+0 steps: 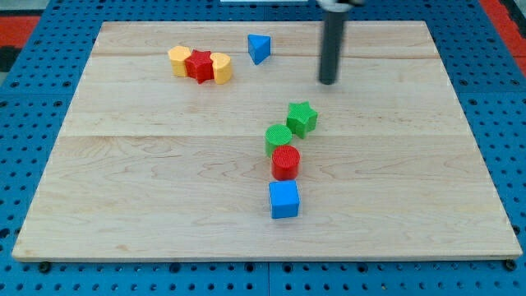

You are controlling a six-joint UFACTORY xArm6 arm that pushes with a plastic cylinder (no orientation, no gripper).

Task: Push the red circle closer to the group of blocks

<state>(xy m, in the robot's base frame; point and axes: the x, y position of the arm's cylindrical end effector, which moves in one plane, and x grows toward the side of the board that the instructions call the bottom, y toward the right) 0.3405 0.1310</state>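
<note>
The red circle (285, 162) stands near the board's middle, touching a green circle (278, 136) just above it. A green star (302, 118) sits up and right of those. A blue cube (284, 200) lies just below the red circle. At the view's top left a yellow hexagon (179, 60), a red star (199, 65) and a yellow block (220, 67) sit in a tight row. A blue triangle (259, 48) lies to their right. My tip (329, 81) is at the view's upper right of the green star, apart from all blocks.
The wooden board (123, 181) lies on a blue pegboard surface (33, 115). Red areas show at the view's top corners.
</note>
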